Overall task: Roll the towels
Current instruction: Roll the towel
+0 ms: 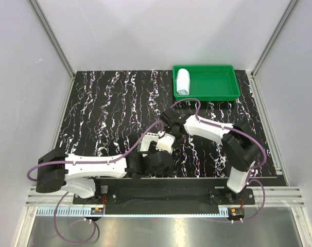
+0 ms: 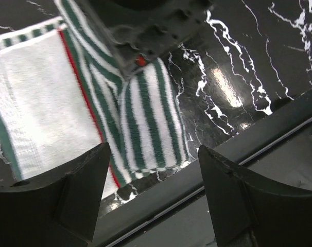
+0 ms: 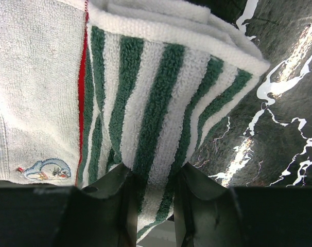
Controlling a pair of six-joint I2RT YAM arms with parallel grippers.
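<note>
right gripper [image 3: 152,177] is pinching the green-striped towel [image 3: 161,87] at its fold, left gripper [image 2: 153,157] hangs wide open above it

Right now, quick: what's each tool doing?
Left tool: open, holding nothing.
Right tool: closed on the green-and-white striped towel.

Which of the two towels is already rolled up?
The pale towel in the green tray; the green-striped towel lies only partly folded, pinched by the right gripper.
</note>
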